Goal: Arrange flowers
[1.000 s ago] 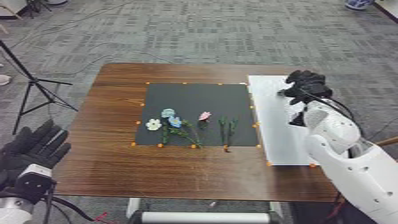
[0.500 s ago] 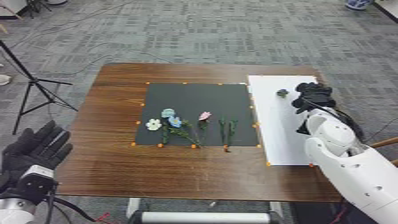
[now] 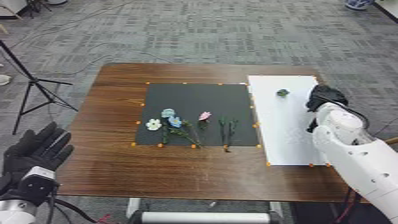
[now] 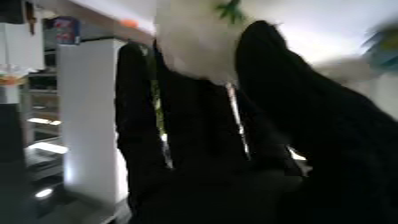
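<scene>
In the head view my right hand (image 3: pixel 327 97) is over the white board's right edge, to the right of a small dark green and bluish clump (image 3: pixel 282 92). My left hand (image 3: pixel 35 152) rests open, palm up, left of the table. A white flower (image 3: pixel 154 124), blue flowers (image 3: pixel 175 121), a pink flower (image 3: pixel 205 116) and green stems (image 3: pixel 233 131) lie on the black mat (image 3: pixel 182 95). The right wrist view has my right hand (image 4: pixel 204 135) with straight fingers, before a blurred whitish shape (image 4: pixel 200 45) with green leaves (image 4: pixel 233 11).
The white board (image 3: pixel 289 150) lies on the brown table (image 3: pixel 124 170), right of the mat. Small orange markers line the mat and board. A black tripod (image 3: pixel 34 82) stands on the floor left of the table.
My right hand has moved right, away from the small green clump, which it partly covered before. The left hand and the flowers on the mat have stayed put.
</scene>
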Robot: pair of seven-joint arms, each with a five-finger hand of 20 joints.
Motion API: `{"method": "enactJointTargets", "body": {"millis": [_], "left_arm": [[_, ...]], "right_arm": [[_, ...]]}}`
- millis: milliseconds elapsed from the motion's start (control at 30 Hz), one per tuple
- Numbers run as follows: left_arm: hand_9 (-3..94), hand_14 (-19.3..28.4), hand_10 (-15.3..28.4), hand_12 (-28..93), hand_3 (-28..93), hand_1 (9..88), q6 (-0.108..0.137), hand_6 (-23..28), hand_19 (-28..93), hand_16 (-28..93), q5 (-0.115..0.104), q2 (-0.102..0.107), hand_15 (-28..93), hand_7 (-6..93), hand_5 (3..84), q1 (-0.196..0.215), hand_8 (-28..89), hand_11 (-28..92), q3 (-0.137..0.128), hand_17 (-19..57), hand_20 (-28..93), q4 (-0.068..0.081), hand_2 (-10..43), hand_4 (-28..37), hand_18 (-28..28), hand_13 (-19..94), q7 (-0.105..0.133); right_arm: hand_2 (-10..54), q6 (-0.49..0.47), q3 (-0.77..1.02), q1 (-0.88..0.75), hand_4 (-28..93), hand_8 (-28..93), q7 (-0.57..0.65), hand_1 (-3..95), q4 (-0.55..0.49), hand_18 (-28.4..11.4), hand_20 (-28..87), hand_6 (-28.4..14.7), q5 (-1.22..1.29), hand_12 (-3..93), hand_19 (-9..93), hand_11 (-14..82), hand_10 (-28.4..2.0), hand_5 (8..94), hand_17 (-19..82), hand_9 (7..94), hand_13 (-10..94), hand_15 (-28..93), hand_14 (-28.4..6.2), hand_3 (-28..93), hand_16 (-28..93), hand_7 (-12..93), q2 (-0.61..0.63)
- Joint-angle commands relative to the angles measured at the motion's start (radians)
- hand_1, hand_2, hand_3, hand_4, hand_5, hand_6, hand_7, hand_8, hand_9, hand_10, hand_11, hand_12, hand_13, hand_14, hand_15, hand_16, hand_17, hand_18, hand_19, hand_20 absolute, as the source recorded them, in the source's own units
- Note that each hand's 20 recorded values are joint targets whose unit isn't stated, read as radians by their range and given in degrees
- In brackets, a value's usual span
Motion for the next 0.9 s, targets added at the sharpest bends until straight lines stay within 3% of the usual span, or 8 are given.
{"method": "enactJointTargets", "body": {"millis": [33,67,100,167,500,633,700,900], "left_arm": [[31.7,13.1,12.6,14,70,29.7,0.003,7.4,18,-1,-0.013,0.002,25,12.1,39.2,0.004,-8,17,0.005,-3.0,12,-0.008,13.7,-25.6,11.0,22,0.009],[31.6,13.1,12.6,14,70,29.7,0.014,7.4,18,-1,-0.031,0.008,25,12.1,39.2,0.005,-8,17,0.008,-3.1,12,-0.011,13.7,-25.6,11.0,22,0.024],[31.6,13.1,12.7,14,70,29.7,0.014,7.4,18,-1,-0.033,0.007,25,12.1,39.1,0.002,-8,17,0.009,-3.1,13,-0.009,13.7,-25.6,11.0,22,0.023],[31.8,13.1,12.8,14,70,29.7,0.014,7.6,18,-1,-0.021,0.005,25,12.1,39.2,0.006,-8,17,0.006,-3.1,13,-0.01,13.7,-25.5,11.0,22,0.022],[31.8,13.2,13.0,13,70,29.4,0.009,7.7,18,-1,-0.027,0.006,25,12.1,39.3,0.02,-8,17,-0.01,-3.2,13,-0.013,13.6,-25.7,11.1,22,0.028],[31.8,13.2,13.0,13,70,29.4,0.008,7.7,18,-1,-0.024,0.003,25,12.1,39.3,0.02,-8,17,-0.011,-3.2,13,-0.013,13.6,-25.8,11.1,22,0.026],[31.8,13.2,13.0,13,70,29.4,0.011,7.6,18,-1,-0.021,0.005,25,12.1,39.3,0.014,-8,17,-0.01,-3.2,12,-0.011,13.6,-25.8,11.0,22,0.021],[31.8,13.2,13.0,14,70,29.4,0.01,7.7,18,-1,-0.016,0.006,25,12.1,39.3,-0.004,-8,17,0.001,-3.1,12,-0.006,13.6,-25.8,11.0,22,0.011]], "right_arm": [[-9.5,0.103,-0.041,-0.008,-28,-7,0.007,64.9,0.013,-15.6,21,0.9,-0.073,27.5,67,6.5,-8.4,67.8,36,79.7,74,27,-4.1,70,26,18,0.014],[-9.5,0.103,-0.044,-0.008,-28,-2,0.003,65.4,0.012,-15.6,19,1.2,-0.085,33.6,72,6.5,-7.2,71.6,37,84.6,78,28,-2.9,69,30,19,0.015],[-9.5,0.108,-0.044,-0.01,-28,0,0.001,65.5,0.004,-15.9,19,1.2,-0.088,35.8,74,7.7,-6.7,73.0,37,86.1,79,30,-2.6,69,32,20,0.019],[-9.5,0.129,-0.037,-0.018,-28,0,-0.004,65.5,-0.022,-17.2,20,1.5,-0.095,39.2,74,9.5,-6.6,74.5,37,87.2,79,32,-2.3,69,35,22,0.025],[-9.5,0.239,0.009,-0.095,-28,2,-0.096,65.5,-0.262,-19.0,25,1.3,-0.15,43.6,72,11.4,-6.9,75.6,35,88.0,79,36,-2.4,69,40,24,0.074],[-9.5,0.256,0.002,-0.084,-28,2,-0.355,65.3,-0.277,-18.5,26,1.5,-0.121,44.2,72,11.5,-6.6,75.3,35,87.7,79,36,-1.8,69,40,24,0.066],[-9.5,0.209,-0.007,-0.061,-28,2,-0.48,65.0,-0.263,-17.8,27,2.1,-0.148,44.4,72,11.5,-6.2,74.2,34,87.6,79,36,-1.4,69,41,25,0.042],[-9.5,0.173,-0.14,0.053,-28,0,-0.561,64.5,-0.208,-16.3,29,3.2,-0.143,44.7,69,11.4,-5.5,72.4,31,87.0,79,33,-0.3,68,43,27,-0.04]]}}
